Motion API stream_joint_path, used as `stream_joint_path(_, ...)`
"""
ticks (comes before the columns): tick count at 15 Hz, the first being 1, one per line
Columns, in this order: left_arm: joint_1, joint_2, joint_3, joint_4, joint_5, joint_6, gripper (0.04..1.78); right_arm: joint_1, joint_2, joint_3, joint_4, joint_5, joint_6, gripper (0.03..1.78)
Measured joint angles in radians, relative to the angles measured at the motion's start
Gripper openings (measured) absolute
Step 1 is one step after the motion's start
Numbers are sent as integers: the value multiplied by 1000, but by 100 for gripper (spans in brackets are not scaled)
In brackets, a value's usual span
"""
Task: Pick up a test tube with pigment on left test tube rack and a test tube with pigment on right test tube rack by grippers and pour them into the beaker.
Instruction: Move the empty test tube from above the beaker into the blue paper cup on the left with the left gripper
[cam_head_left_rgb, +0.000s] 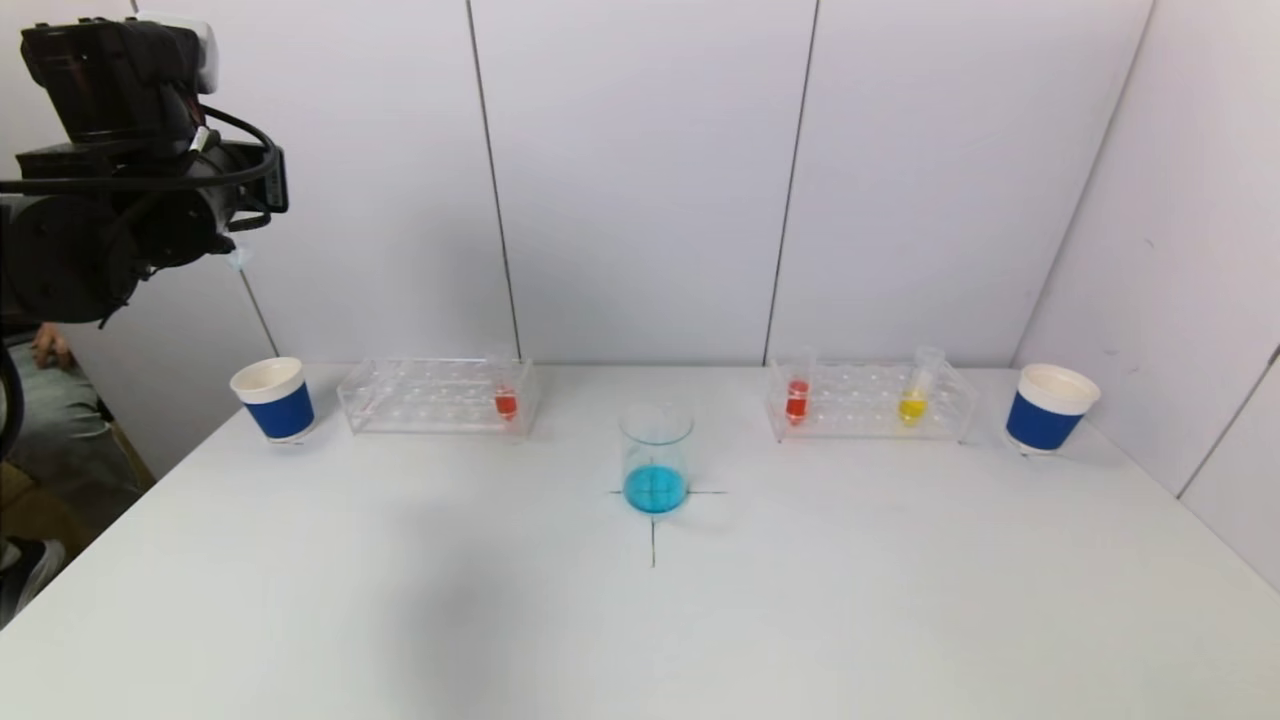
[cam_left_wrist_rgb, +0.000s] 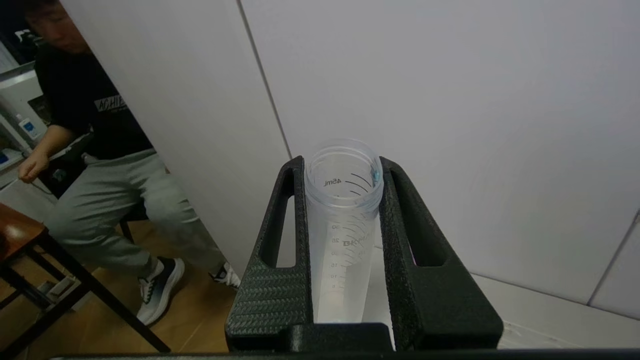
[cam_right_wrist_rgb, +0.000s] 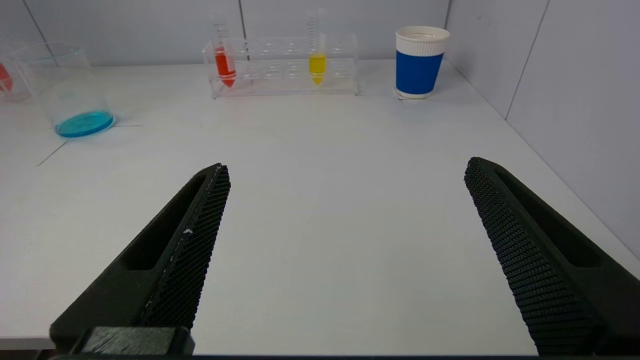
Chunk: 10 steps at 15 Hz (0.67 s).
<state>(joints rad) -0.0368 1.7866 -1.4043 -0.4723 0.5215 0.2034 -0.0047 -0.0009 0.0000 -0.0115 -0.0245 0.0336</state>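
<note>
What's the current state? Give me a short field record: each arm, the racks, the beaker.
left gripper: raised high at the table's left, jaws shut on an empty test tube
right gripper: low over the table, jaws open, empty
left rack: one red tube
right rack: red tube, yellow tube
beaker: centre, blue liquid inside
paper cups: left, right

Beaker (cam_head_left_rgb: 656, 460) sits upright mid-table with blue liquid at the bottom. Left rack (cam_head_left_rgb: 437, 396) has one red tube (cam_head_left_rgb: 506, 398). Right rack (cam_head_left_rgb: 868, 402) holds a red tube (cam_head_left_rgb: 797, 393) and a tilted yellow tube (cam_head_left_rgb: 916, 392). An empty clear tube (cam_left_wrist_rgb: 341, 235) is clamped in the left gripper (cam_left_wrist_rgb: 340, 165).
</note>
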Motion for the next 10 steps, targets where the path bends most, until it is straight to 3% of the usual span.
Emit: stream_joint_path(10, 185, 129, 18, -19, -25, -152, 43, 0, 0, 0, 0, 0, 0, 171)
